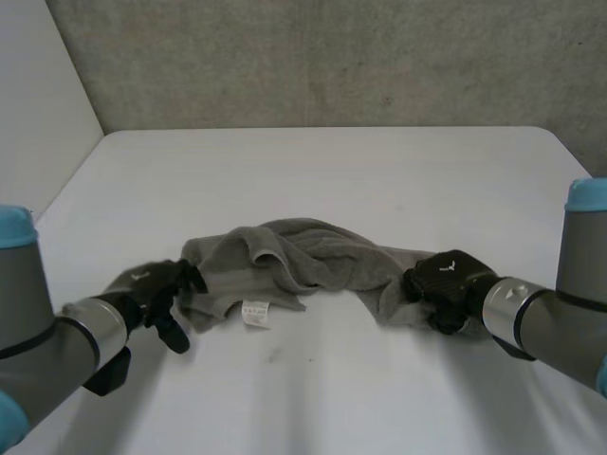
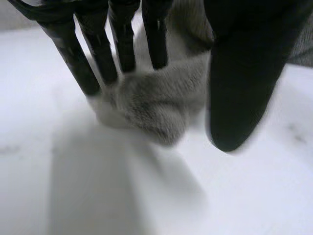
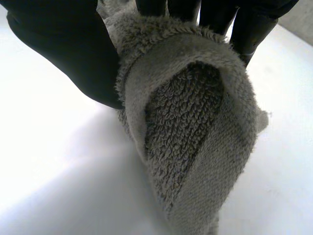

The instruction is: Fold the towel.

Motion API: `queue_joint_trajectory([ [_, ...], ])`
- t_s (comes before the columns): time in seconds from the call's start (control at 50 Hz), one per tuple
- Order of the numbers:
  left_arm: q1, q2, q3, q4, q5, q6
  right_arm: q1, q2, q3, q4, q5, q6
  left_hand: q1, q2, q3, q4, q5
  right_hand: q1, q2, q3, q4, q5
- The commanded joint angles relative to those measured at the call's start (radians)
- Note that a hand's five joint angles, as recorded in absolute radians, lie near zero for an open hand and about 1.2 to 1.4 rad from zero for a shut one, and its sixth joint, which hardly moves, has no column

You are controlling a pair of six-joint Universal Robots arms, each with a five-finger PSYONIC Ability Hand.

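The towel point(image 1: 303, 261) lies crumpled mid-bench point(image 1: 332, 161), with a white label point(image 1: 254, 313) at its near edge. The left hand point(image 1: 152, 284) is open at the towel's left end. The right hand point(image 1: 446, 280) pinches the right end between fingers and thumb, and a fold of cloth bulges out of its grip. The left pinch seems to hold only a small tuft, so it may slip if the hands pull apart. The bunched middle could carry twists into the fold.
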Motion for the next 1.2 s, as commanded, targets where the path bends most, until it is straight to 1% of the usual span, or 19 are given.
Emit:
queue_joint_trajectory([
  [0.02,-0.023,0.192,0.023,0.021,-0.003,0.035,-0.015,-0.039,0.099,-0.097,0.010,0.002,-0.268,-0.266,-0.268,-0.268,-0.268,0.441,0.221,0.210,0.202,0.258],
  [0.12,-0.104,0.189,0.069,0.096,-0.012,-0.002,-0.035,-0.074,0.136,-0.160,0.013,0.012,-0.266,-0.263,-0.265,-0.265,-0.265,0.441,0.221,0.210,0.202,0.258],
  [0.16,-0.194,0.091,0.127,0.149,-0.041,-0.057,-0.036,-0.078,0.139,-0.165,0.013,0.012,-0.257,-0.255,-0.256,-0.257,-0.256,0.441,0.221,0.210,0.202,0.258],
  [0.18,-0.195,0.091,0.128,0.150,-0.041,-0.057,-0.036,-0.076,0.139,-0.165,0.015,0.012,-0.257,-0.255,-0.256,-0.257,-0.256,0.441,0.221,0.210,0.202,0.258],
  [0.22,-0.273,-0.030,0.213,0.170,-0.129,-0.085,-0.036,-0.078,0.140,-0.165,0.015,0.012,-0.251,-0.249,-0.250,-0.251,-0.250,0.441,0.221,0.210,0.202,0.258],
  [0.32,-0.330,-0.197,0.350,0.168,-0.263,-0.077,-0.034,-0.078,0.147,-0.166,0.015,0.012,-0.225,-0.222,-0.224,-0.224,-0.224,0.441,0.221,0.210,0.202,0.258],
  [0.38,-0.338,-0.285,0.407,0.168,-0.274,-0.076,-0.036,-0.078,0.150,-0.166,0.015,0.012,-0.169,-0.167,-0.168,-0.169,-0.169,0.441,0.221,0.210,0.202,0.258],
  [0.46,-0.341,-0.340,0.438,0.182,-0.276,-0.074,-0.040,-0.078,0.154,-0.169,0.015,0.012,-0.040,-0.037,-0.039,-0.039,-0.039,0.441,0.221,0.210,0.202,0.258],
  [0.5,-0.339,-0.380,0.468,0.211,-0.277,-0.074,-0.045,-0.078,0.154,-0.169,0.015,0.012,0.229,0.231,0.230,0.229,0.229,0.441,0.221,0.210,0.202,0.258],
  [0.52,-0.339,-0.380,0.468,0.211,-0.277,-0.074,-0.051,-0.078,0.154,-0.169,0.015,0.011,0.231,0.233,0.231,0.231,0.231,0.441,0.221,0.210,0.202,0.258],
  [0.54,-0.338,-0.394,0.476,0.241,-0.277,-0.073,-0.051,-0.078,0.154,-0.169,0.015,0.011,0.478,0.480,0.478,0.478,0.478,0.441,0.221,0.210,0.202,0.258],
  [0.56,-0.338,-0.394,0.476,0.242,-0.277,-0.073,-0.054,-0.078,0.154,-0.168,0.015,0.003,0.480,0.482,0.481,0.480,0.481,0.441,0.221,0.210,0.202,0.258],
  [0.6,-0.336,-0.396,0.476,0.317,-0.280,-0.065,-0.054,-0.078,0.150,-0.168,0.015,0.000,0.880,0.882,0.881,0.880,0.880,0.441,0.221,0.210,0.202,0.258],
  [0.72,-0.324,-0.365,0.467,0.374,-0.282,-0.057,-0.049,-0.079,0.105,-0.117,0.030,-0.029,0.882,0.884,0.883,0.882,0.882,0.441,0.221,0.210,0.202,0.258],
  [0.94,-0.281,-0.104,0.321,0.283,-0.246,-0.057,-0.075,-0.189,0.016,0.076,0.114,-0.194,0.882,0.884,0.883,0.882,0.882,0.441,0.221,0.210,0.202,0.258],
  [1.04,-0.207,-0.018,0.280,0.077,-0.145,-0.048,-0.094,-0.216,-0.011,0.237,0.107,-0.290,0.882,0.884,0.883,0.882,0.882,0.441,0.221,0.210,0.202,0.258],
  [1.1,-0.181,-0.011,0.283,0.004,-0.130,-0.028,-0.109,-0.210,-0.022,0.343,0.099,-0.351,0.882,0.884,0.883,0.882,0.882,0.441,0.221,0.210,0.202,0.258],
  [1.14,-0.146,-0.021,0.289,-0.120,-0.113,0.048,-0.103,-0.200,-0.025,0.380,0.097,-0.380,0.882,0.884,0.883,0.882,0.882,0.441,0.221,0.210,0.202,0.258],
  [1.2,-0.121,-0.056,0.298,-0.169,-0.111,0.155,-0.092,-0.147,-0.042,0.414,0.117,-0.432,0.882,0.884,0.883,0.882,0.882,0.441,0.221,0.210,0.202,0.258],
])
